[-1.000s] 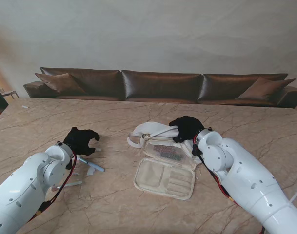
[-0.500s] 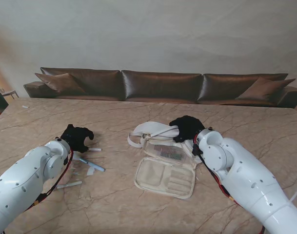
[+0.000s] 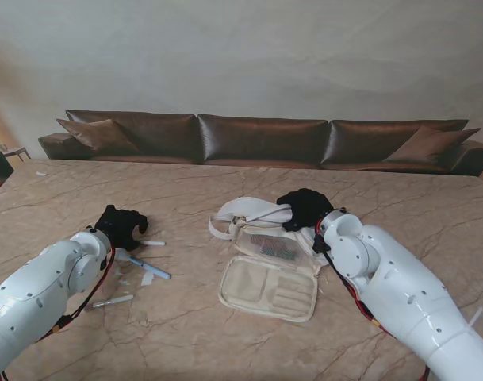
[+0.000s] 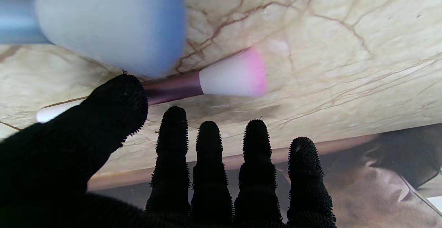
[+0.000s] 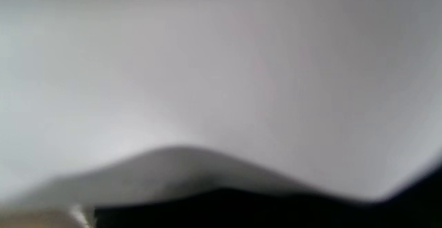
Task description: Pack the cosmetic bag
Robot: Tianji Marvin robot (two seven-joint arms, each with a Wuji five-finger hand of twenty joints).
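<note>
The table (image 3: 225,341) carries the open bag (image 3: 269,284) at centre. The right hand (image 3: 303,209) rests on its far flap (image 3: 249,213); whether those fingers grip it I cannot tell, as the right wrist view is only blur. At left, the left hand (image 3: 122,226) hovers, fingers apart and empty, by the brushes. The step looks like picking a brush: next, close thumb (image 4: 114,100) and fingers on the pink brush (image 4: 193,85), just beside the blue brush (image 4: 103,24).

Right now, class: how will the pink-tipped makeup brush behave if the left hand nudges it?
The pink-tipped brush has a slim round handle lying flat on the smooth marble table, so it would probably roll or slide. Its soft bristle tip likely bends. The left hand might need a pinch.
</note>
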